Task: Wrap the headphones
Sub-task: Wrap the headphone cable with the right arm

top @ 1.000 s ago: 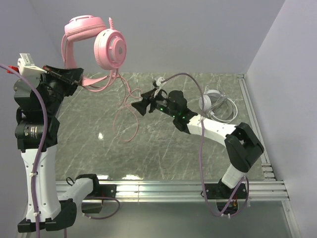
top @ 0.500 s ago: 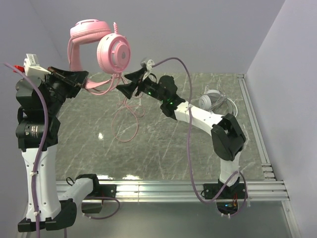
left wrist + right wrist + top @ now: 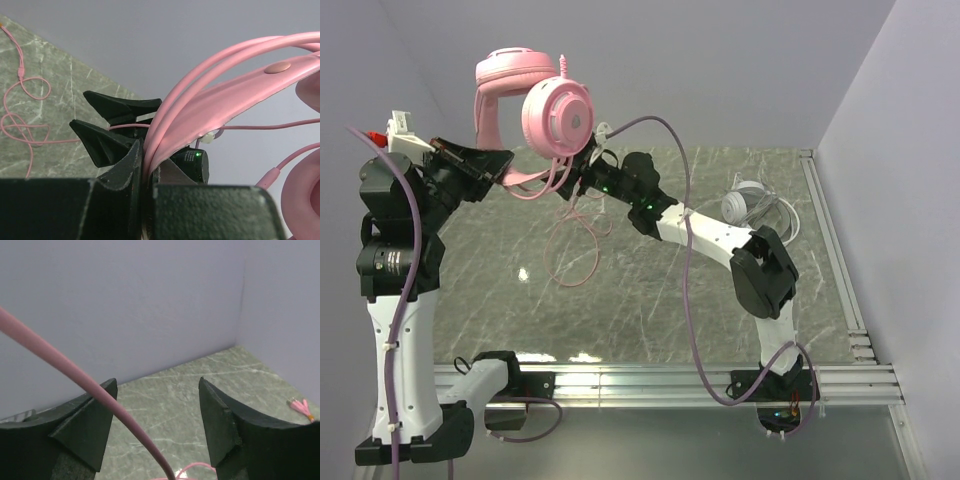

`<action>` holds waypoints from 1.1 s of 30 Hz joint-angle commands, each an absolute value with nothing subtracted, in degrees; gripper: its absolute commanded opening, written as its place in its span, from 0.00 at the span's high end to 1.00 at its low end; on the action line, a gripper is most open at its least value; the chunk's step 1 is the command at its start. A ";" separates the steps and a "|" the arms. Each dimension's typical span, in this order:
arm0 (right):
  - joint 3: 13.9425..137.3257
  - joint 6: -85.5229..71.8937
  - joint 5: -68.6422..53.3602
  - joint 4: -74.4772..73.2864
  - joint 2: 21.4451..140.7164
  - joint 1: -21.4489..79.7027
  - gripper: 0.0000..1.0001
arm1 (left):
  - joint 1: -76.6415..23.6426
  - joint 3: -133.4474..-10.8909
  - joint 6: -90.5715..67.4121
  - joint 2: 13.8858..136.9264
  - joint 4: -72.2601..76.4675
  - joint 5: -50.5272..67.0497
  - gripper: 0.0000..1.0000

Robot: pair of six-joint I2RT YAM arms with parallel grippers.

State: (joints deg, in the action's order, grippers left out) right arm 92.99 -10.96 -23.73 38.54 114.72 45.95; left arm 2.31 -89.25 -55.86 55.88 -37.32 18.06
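Note:
The pink headset (image 3: 557,118) hangs high above the table's far left. My left gripper (image 3: 496,168) is shut on its headband (image 3: 225,100), which is pinched between the jaws (image 3: 147,162). Its long pink cord (image 3: 570,250) drops from the cup and loops on the table. My right gripper (image 3: 576,182) is open just below the cup. The cord (image 3: 100,392) runs between its fingers (image 3: 157,390), close to the left one, unpinched. Its black fingers (image 3: 120,107) also show in the left wrist view. The white-grey headset (image 3: 750,208) lies at the table's far right.
The green marbled table (image 3: 660,300) has a metal rail along its near edge (image 3: 670,380). Grey walls (image 3: 720,70) close the back and right side. The cord's pink plug end (image 3: 300,405) lies on the table. A purple cable (image 3: 685,260) arcs over my right arm.
My right arm has swung left and up from mid-table to just under the pink cup. My left arm has carried the headset a little right.

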 commanded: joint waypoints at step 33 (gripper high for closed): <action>50.29 -7.46 -16.35 9.67 68.57 50.45 1.00 | -11.16 -98.43 -47.99 72.33 -25.49 9.16 1.00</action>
